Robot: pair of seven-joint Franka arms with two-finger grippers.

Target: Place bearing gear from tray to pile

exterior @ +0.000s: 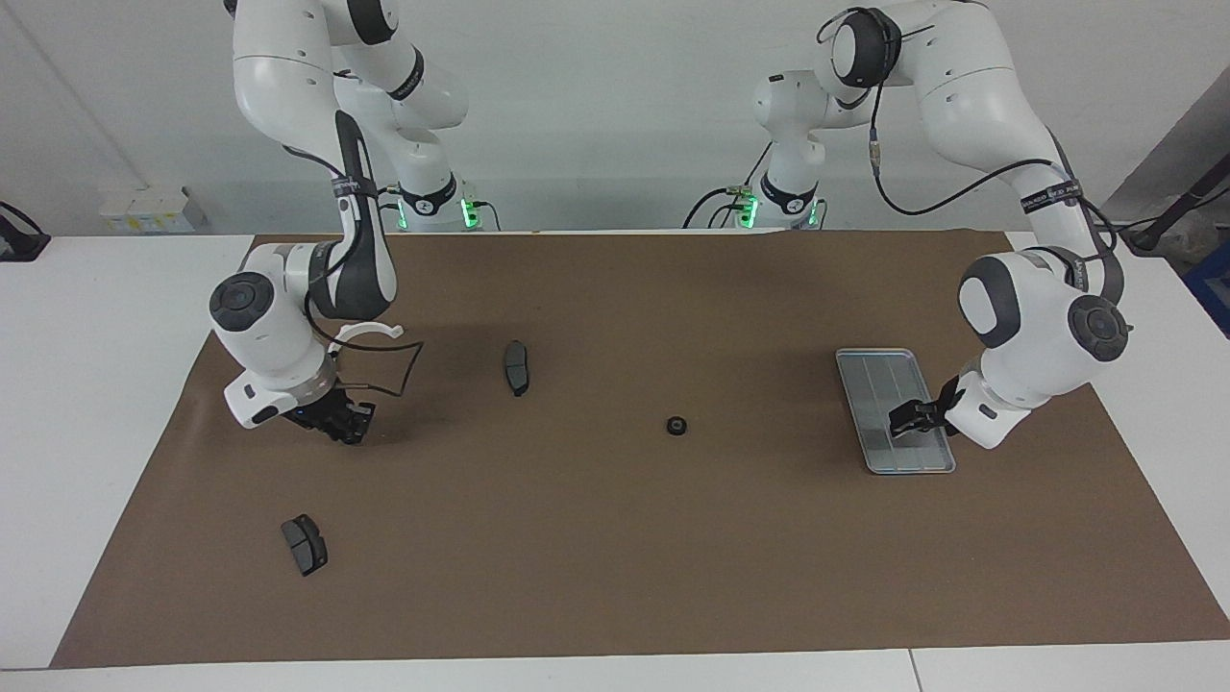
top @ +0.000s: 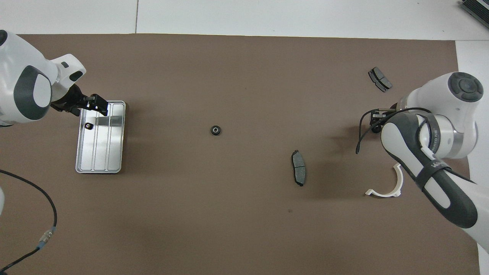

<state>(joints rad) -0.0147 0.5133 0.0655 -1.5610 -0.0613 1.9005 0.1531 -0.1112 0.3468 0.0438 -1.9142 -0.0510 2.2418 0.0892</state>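
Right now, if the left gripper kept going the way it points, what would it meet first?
Probably the tray: the left gripper hangs over it, angled down. The gear there lies a little aside of that line, though depth is unclear.

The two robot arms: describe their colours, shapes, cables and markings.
Both arms are glossy white with rounded segments, dark grey joint caps and padding. Each carries a loose black cable held by dark lettered straps. The left end effector and right end effector are black. Green lights glow at both bases.
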